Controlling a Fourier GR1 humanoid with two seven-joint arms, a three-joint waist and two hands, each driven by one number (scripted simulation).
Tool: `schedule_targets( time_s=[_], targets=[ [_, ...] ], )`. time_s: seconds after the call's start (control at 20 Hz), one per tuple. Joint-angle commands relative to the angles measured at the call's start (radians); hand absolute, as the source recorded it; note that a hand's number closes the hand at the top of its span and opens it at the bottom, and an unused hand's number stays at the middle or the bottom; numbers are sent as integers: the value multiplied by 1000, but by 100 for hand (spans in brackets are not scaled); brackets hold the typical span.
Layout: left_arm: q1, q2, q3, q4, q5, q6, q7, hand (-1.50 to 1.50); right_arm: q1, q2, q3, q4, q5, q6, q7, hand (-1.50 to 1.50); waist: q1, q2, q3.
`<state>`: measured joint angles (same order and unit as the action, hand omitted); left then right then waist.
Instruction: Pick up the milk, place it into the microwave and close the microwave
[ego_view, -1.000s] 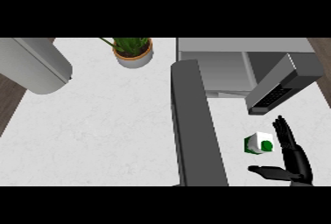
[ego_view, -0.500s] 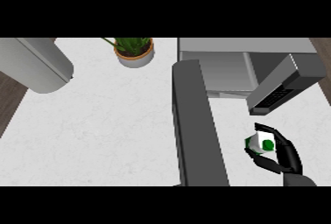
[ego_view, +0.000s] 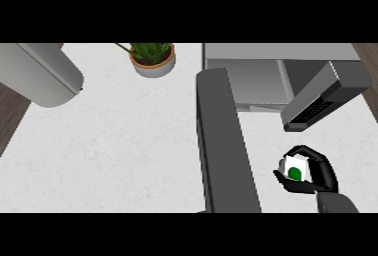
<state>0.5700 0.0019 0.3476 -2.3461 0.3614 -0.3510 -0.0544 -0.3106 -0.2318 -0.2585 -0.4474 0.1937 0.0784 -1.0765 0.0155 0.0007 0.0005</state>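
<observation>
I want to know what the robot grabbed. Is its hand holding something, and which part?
Yes. The right hand holds the milk carton, with its fingers and thumb curled round the carton's sides.

Before microwave: milk in right hand

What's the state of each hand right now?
Left hand: not in view.
Right hand: fingers curled round the milk.
</observation>
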Motion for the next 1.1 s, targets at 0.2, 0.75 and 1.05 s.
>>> schedule_targets(
  time_s=[0.2, 0.75, 1.05],
  targets=[
    [32, 6, 40, -71, 85, -13, 59, -150, -99, 41, 19, -18, -9, 12, -35, 150, 4, -1, 0],
    [-31, 27, 103, 23, 87, -30, 45, -150, -106, 88, 75, -135, -41, 116, 40, 150, -15, -5, -1],
    [-2, 5, 133, 16, 103, -81, 30, -150, -73, 103, 112, -386, -63, 63, 270, 150, -16, -5, -1]
  ],
)
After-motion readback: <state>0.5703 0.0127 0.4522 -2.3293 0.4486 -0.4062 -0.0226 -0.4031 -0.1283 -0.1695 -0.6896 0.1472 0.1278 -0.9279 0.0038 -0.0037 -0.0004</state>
